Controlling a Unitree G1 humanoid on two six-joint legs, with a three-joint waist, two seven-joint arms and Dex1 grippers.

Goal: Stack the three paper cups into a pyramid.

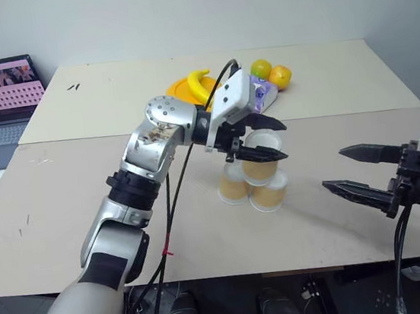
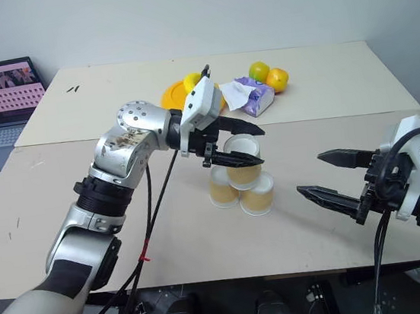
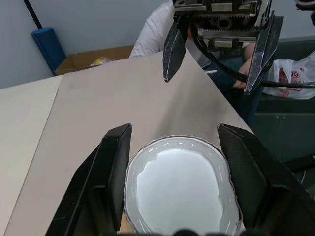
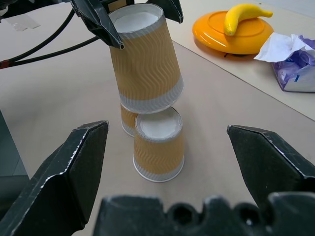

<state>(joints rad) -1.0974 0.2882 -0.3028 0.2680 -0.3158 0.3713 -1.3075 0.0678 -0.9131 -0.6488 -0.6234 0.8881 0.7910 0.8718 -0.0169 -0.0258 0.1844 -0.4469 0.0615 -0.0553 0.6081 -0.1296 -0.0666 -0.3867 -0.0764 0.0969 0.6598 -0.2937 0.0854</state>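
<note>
**Reader:** Cups first: where do the three paper cups stand?

**Legend:** Two of them rest upside down, side by side and touching, near the middle of the front bench point(image 1: 67, 243): the nearer base cup point(image 4: 158, 145) and the farther base cup point(image 1: 233, 186), which is partly hidden behind it. The top cup point(image 4: 145, 59), also upside down with its white base uppermost, sits over the pair, tilted, its rim meeting the nearer cup's base.

**Reader:** What holds the top cup?

**Legend:** The left gripper point(image 1: 258, 142) does. Its jaws pinch the top cup near its upper end, one black finger on each side, as the left wrist view shows looking down on the cup's white base.

**Reader:** And the other arm?

**Legend:** The right gripper point(image 2: 327, 177) hangs over the bench to the right of the stack, well apart from it, pointing toward the cups. Its jaws are spread wide and hold nothing.

**Reader:** What lies beyond?

**Legend:** On the rear bench, an orange plate point(image 4: 231, 29) carries a banana point(image 4: 243, 14); beside it lie a tissue pack point(image 2: 252, 96), a green fruit point(image 2: 259, 70) and an orange fruit point(image 2: 278, 79). A laptop point(image 1: 0, 98) stands open at the far left.
</note>
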